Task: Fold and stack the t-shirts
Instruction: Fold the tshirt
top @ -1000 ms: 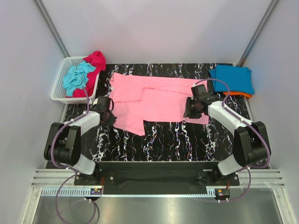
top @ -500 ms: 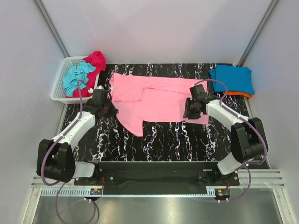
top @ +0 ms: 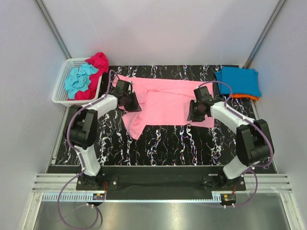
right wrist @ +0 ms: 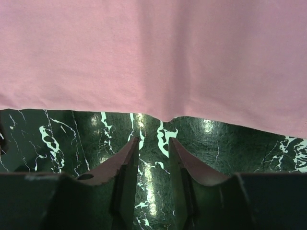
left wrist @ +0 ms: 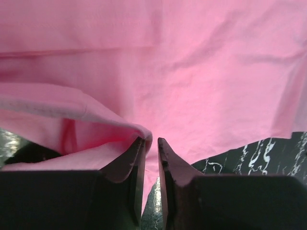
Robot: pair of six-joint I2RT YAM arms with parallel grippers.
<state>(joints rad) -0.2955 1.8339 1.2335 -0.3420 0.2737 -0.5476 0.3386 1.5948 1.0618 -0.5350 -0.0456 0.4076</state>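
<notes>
Reaching inward over the black marbled worktop (top: 192, 143), the left arm (top: 98, 104) was letting go of a raised fold of the pink t-shirt (top: 163, 98), its jaws just opening. The right arm (top: 230, 115) held its jaws narrowly apart at the near hem (bare worktop showed between them). The shirt lay spread mid-worktop, its left sleeve visible below the left gripper. Only an edge of the orange tee (top: 244, 97) showed under the folded blue tee (top: 237, 80) at far right. White walls (top: 158, 28) enclosed the scene.

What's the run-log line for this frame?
phase: folding pink t-shirt | left gripper: opening, releasing lifted edge | right gripper: open, at shirt's edge, nothing held | blue t-shirt: folded, far right
</notes>
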